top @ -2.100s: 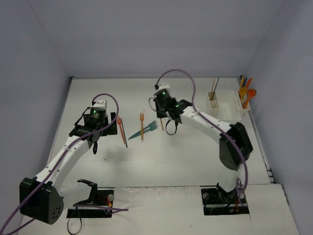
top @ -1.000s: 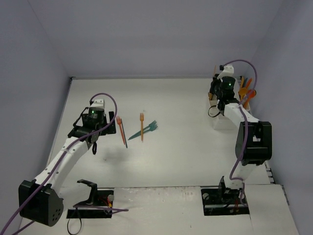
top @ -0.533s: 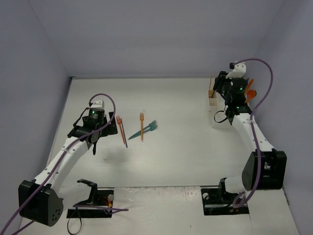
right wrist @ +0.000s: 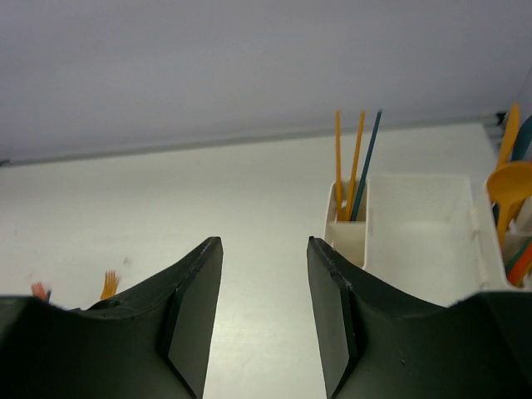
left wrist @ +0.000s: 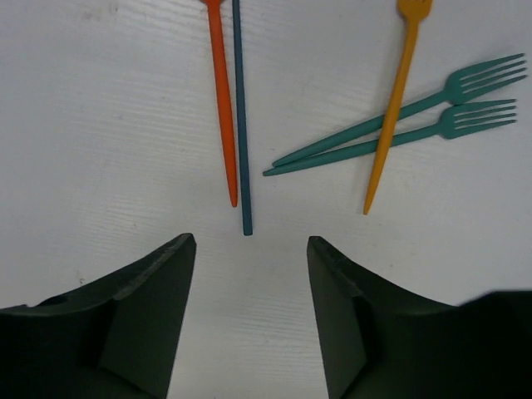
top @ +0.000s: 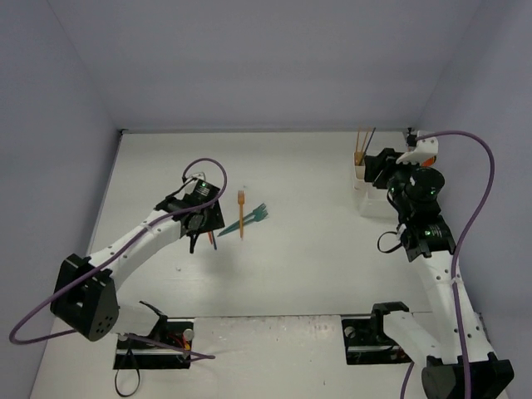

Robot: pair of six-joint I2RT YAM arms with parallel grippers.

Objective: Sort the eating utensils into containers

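Observation:
Several eating utensils lie on the white table. A red-orange one and a thin teal handle lie side by side. To their right an orange fork crosses two teal forks. My left gripper hovers open and empty, just short of the two handle ends; from above it is beside the pile. The white containers hold two orange handles and a teal one in the left slot, and an orange spoon at right. My right gripper is open and empty, raised near the holder.
The holder stands at the far right of the table near the right wall. Grey walls close in the table on three sides. The right arm rises along the right edge, and purple cables loop over both arms.
The left arm has swung right, up to the pile, and its jaws have narrowed. The right gripper has opened and drawn back from the holder.

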